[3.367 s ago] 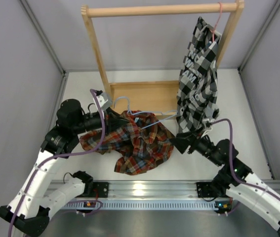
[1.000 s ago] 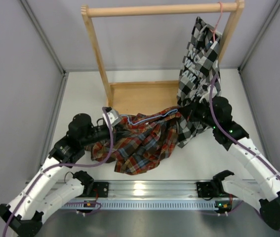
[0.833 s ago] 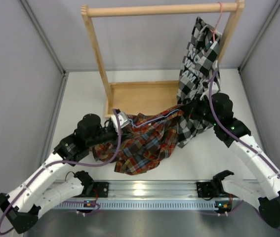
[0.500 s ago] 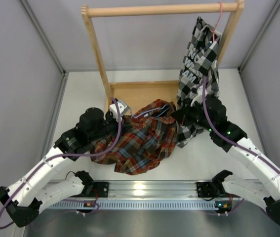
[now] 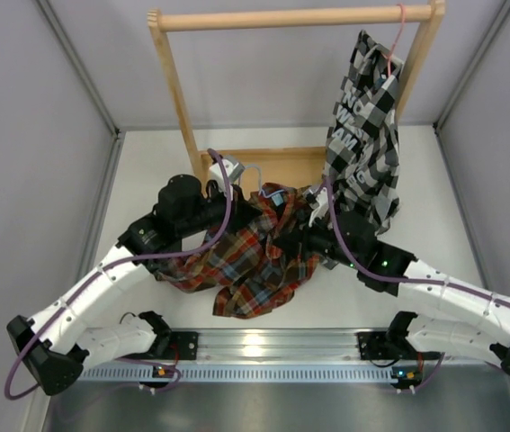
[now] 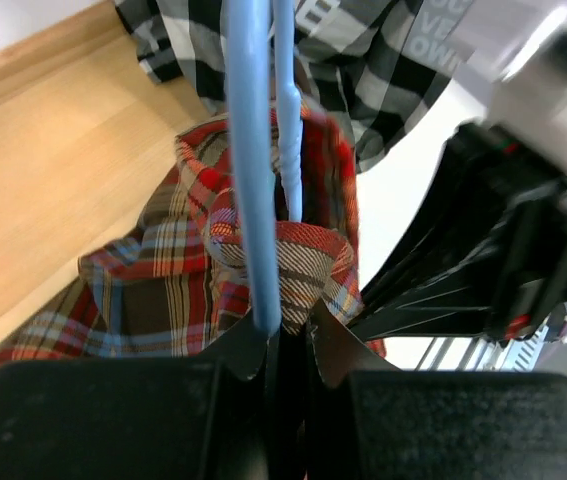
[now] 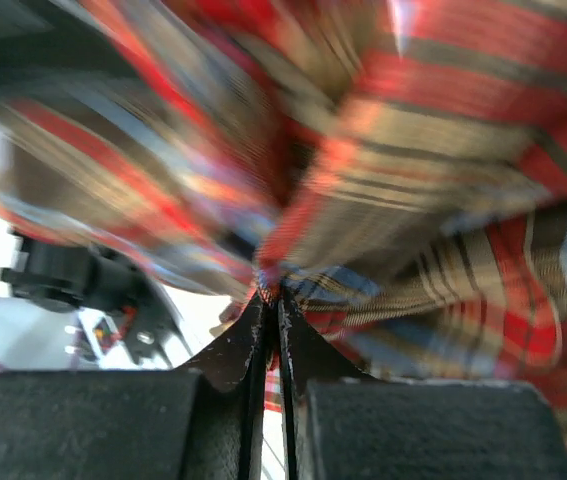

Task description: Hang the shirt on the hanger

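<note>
Now our arms stand closer than a second ago, left claw (image 6: 288, 340) clenched on the hanger (image 6: 253, 150), right claw (image 7: 271, 303) pinching the shirt (image 7: 413, 200), so the hanger seems to enter it.

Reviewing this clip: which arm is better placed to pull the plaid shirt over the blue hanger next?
Right, probably. Its jaws are shut on a fold of the shirt, so it can draw cloth over the hanger. The left arm has its jaws clamped on the hanger and should just steady it.
</note>
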Controlling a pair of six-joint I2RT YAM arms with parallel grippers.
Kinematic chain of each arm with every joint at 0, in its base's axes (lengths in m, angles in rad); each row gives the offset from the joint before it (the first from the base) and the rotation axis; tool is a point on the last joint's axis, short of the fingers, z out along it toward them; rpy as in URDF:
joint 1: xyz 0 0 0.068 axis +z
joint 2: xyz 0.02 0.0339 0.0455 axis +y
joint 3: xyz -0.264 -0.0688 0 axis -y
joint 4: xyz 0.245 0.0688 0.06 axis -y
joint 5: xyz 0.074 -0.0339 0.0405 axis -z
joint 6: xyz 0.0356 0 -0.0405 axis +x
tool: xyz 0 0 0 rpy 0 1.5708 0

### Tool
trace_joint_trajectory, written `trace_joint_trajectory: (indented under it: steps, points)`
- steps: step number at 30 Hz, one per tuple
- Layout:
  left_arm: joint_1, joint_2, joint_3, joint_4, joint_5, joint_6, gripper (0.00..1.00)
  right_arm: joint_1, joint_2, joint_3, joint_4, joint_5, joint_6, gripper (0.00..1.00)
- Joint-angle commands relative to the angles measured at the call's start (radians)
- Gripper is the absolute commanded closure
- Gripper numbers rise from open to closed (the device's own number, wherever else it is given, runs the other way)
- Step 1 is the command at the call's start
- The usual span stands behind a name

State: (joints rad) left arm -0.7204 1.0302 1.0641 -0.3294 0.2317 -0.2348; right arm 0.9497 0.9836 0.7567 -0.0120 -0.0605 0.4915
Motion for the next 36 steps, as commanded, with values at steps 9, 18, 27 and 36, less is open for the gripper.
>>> trace_joint_trajectory:
  steps: [9, 18, 27, 36]
  points:
    - [0.113, -0.071, 0.065, 0.086, 0.320, 0.196, 1.00, 0.018, -0.324, -0.027, -0.170, 0.004, -0.080, 0.59]
    - [0.113, -0.012, 0.068, 0.064, 0.805, 0.296, 1.00, 0.018, -0.482, 0.242, -0.446, -0.065, -0.272, 0.31]
    - [0.055, 0.042, 0.063, 0.064, 0.980, 0.321, 1.00, 0.018, -0.192, 0.349, -0.335, -0.318, -0.418, 0.38]
    - [0.052, 0.033, 0.033, 0.062, 0.979, 0.322, 1.00, 0.018, -0.102, 0.328, -0.129, -0.423, -0.400, 0.51]
